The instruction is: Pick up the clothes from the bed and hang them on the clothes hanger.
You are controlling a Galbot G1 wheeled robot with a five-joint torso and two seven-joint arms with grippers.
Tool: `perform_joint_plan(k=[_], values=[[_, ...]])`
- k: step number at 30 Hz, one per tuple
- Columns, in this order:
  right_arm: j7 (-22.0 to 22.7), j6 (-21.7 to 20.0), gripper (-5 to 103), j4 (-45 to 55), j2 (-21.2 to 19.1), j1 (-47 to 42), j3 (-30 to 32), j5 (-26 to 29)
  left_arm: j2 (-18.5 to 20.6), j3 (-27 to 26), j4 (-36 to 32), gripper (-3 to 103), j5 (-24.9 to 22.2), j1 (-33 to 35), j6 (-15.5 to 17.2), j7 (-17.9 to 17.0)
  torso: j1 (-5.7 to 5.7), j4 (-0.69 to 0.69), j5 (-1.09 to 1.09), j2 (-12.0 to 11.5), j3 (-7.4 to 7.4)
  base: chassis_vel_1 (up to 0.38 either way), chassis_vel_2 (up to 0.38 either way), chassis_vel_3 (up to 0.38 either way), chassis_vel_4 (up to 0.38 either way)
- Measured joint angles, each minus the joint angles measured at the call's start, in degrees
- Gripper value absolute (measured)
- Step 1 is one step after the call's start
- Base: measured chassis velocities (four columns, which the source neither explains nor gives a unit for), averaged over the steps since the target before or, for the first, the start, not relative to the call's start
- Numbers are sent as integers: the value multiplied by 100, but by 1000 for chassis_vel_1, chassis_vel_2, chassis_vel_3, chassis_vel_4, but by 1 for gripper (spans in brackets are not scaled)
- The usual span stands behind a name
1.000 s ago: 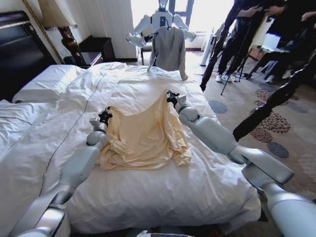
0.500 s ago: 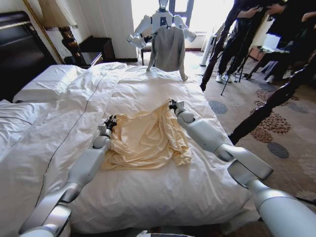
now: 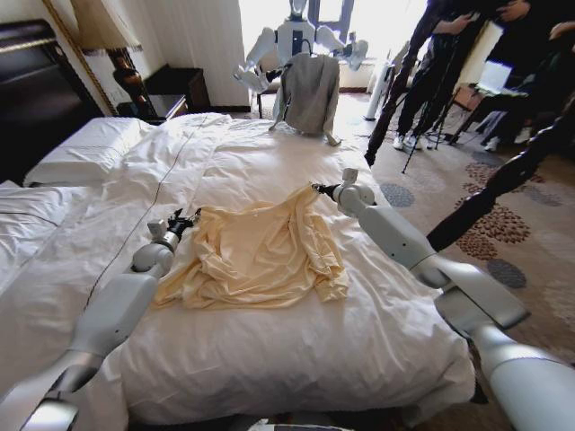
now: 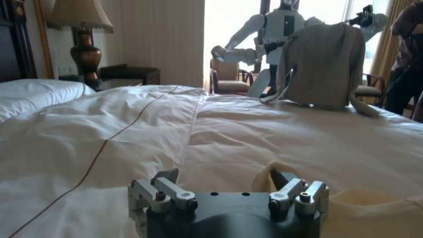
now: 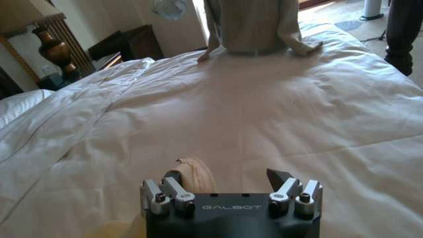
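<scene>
Fabric of the clothes [image 3: 260, 256], one pale cream top, lies spread and rumpled on the white duvet of the bed [image 3: 269, 148], with one sleeve folded down along the side nearer to the right arm.

The left gripper [image 3: 186, 216] sits low over the duvet at one far corner of the top. Its fingers [image 4: 165, 179] are released and stand wide apart. A small raised fold of cream cloth stands just beside the inner face of one finger, and the space between the fingers is otherwise bare duvet.

The right gripper [image 3: 320, 188] is at the other far corner. Its fingers [image 5: 281, 178] are also released. A small hump of cream cloth lies against one finger, and the opposite finger has only white duvet in front of it.

I judge that the two grippers are placed at the two corners because these are the shoulder parts of the top. Taking both together would lift the thin cloth flat and wide, which suits hanging better than one bunch in the middle. The fingers are kept low and parallel to the bed so that a fold can come between them. Nothing is grasped yet, so the picking step is not yet done.

Beyond the fingers, at the far edge of the bed, a grey garment [image 3: 310, 90] hangs in front of another robot [image 3: 295, 36].
</scene>
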Motion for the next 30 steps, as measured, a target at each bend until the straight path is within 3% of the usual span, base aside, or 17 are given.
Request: perform_joint_plan(k=[3,7,11,14,18,20,22,26,30], values=[[-137,-243,97,188,-307,47,-49,268,212,-274,-266,100,-173,398,107,88,-1,2,0,0,0,0,0,0,0],[-159,-345,99,18,-334,111,-37,338,311,-363,-284,100,-223,545,108,167,-1,0,-1,0,0,0,0,0,0],[46,-542,100,-260,-266,184,69,761,461,-479,-303,100,-369,719,167,401,1,2,-1,0,1,0,0,0,0],[119,-624,100,-153,-307,152,74,1022,461,-535,-356,100,-429,748,195,375,1,3,-2,0,0,0,0,0,0],[-256,-839,100,240,-506,8,-162,1203,435,-622,-478,100,-504,815,224,270,0,-1,-1,0,0,0,0,0,0],[-240,-903,100,281,-455,-58,-153,1200,416,-674,-563,100,-513,882,225,221,0,-2,2,0,0,0,0,0,0],[93,-979,100,257,-337,-89,-91,1269,406,-738,-645,100,-516,964,225,190,0,-2,0,0,0,0,0,0,0],[377,-771,100,267,-212,-146,-17,1263,404,-1043,-869,100,-521,1261,219,155,2,4,-1,0,2,0,0,0,0],[478,-466,100,810,-412,-169,6,994,349,-1428,-1190,100,-544,1500,135,-55,1,3,-2,0,1,0,0,0,0]])
